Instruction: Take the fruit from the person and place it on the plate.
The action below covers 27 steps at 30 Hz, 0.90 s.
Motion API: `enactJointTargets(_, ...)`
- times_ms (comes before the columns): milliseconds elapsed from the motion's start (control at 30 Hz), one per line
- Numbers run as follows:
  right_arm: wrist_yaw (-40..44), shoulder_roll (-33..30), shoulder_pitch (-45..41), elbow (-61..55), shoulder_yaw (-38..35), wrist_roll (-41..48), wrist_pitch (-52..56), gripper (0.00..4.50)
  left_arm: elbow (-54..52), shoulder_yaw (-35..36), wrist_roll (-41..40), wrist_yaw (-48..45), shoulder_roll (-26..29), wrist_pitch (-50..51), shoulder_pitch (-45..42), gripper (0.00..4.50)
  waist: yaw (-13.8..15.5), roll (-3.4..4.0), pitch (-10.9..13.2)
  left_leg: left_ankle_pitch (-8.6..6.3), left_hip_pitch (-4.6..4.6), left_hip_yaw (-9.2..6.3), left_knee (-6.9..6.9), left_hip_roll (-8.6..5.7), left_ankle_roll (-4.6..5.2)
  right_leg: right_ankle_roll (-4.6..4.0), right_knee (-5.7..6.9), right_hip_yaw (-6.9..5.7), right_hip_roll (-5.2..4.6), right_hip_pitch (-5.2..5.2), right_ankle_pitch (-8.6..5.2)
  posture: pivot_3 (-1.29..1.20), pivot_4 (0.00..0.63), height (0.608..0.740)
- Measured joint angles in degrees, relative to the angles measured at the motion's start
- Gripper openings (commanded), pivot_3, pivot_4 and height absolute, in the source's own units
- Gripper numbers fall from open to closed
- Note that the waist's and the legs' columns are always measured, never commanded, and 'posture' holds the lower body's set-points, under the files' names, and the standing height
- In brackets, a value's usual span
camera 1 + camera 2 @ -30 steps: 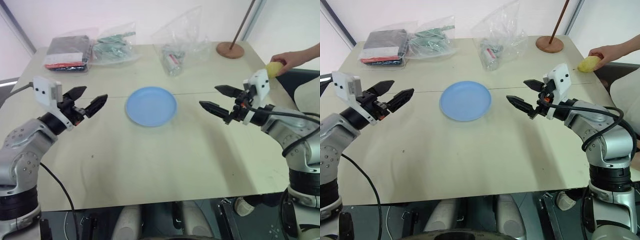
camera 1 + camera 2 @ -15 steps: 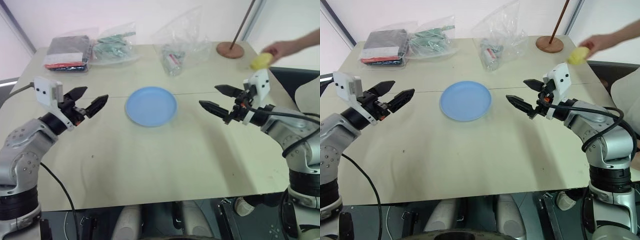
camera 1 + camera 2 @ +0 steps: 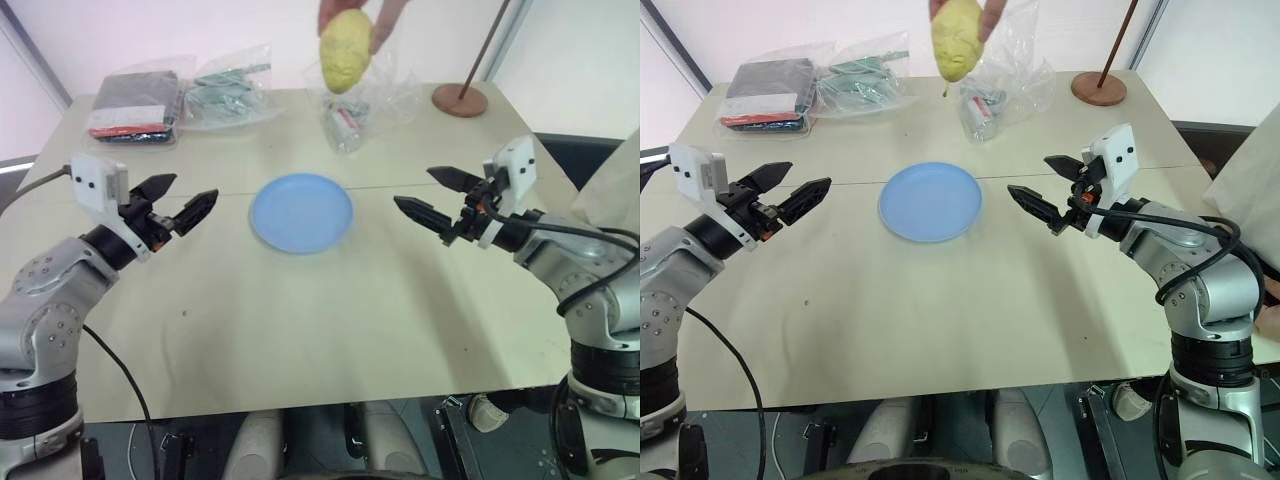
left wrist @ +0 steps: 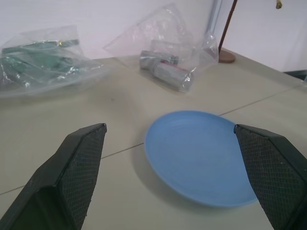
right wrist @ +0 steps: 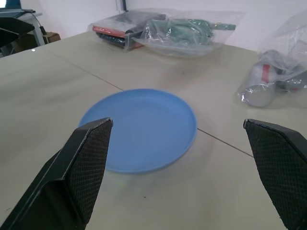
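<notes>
Fruit [image 3: 345,50] is held in the air by the person's hand [image 3: 385,18], gripped at its upper part by the fingers, above the far side of the table [image 3: 300,320] and over the clear plastic bags [image 3: 350,90] lying there; it touches neither the table nor either gripper. The fruit is pale yellow, oval, with a dull bumpy skin, its long axis roughly upright. The plate [image 3: 302,212] lies flat near the table's centre, light blue, with nothing on it, and sits between the two grippers. The left gripper [image 3: 178,204] hovers above the table to the left of the plate, pointing toward it, its two black fingers spread wide with nothing between them; in the left wrist view the plate appears between the fingertips [image 4: 79,163]. The right gripper [image 3: 428,198] hovers to the right of the plate, pointing inward, its fingers likewise spread wide and holding nothing; the right wrist view shows the plate framed between its fingers [image 5: 88,163]. Both grippers are well apart from the fruit. At the far left of the table lie further bags holding dark and green items [image 3: 175,100]. A brown round stand base [image 3: 460,100] with a thin rod rising from it sits at the far right corner.
</notes>
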Motion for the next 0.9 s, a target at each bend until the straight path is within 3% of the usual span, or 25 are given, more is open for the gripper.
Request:
enactJointTargets(433,-15.2,11.1,-18.8,2.7,-0.4,10.5,14.5,4.48,0.4,-2.0,1.1,-0.1,-0.9,-0.7,-1.6,4.45,0.0,0.0,0.0,0.0,0.0,-0.03,0.0,0.0,0.0,0.04,0.07,0.0,-0.04,-0.02,0.03,0.0,0.15,0.74)
enactJointTargets(900,-18.5,19.1,-28.6,19.5,5.2,-1.0,5.0,4.48,0.5,-3.4,2.3,0.3,-1.7,-1.8,-1.9,4.45,-0.3,0.01,0.0,0.0,0.0,-0.01,-0.01,0.01,0.0,0.07,0.11,0.0,-0.05,-0.06,0.06,0.0,0.15,0.74)
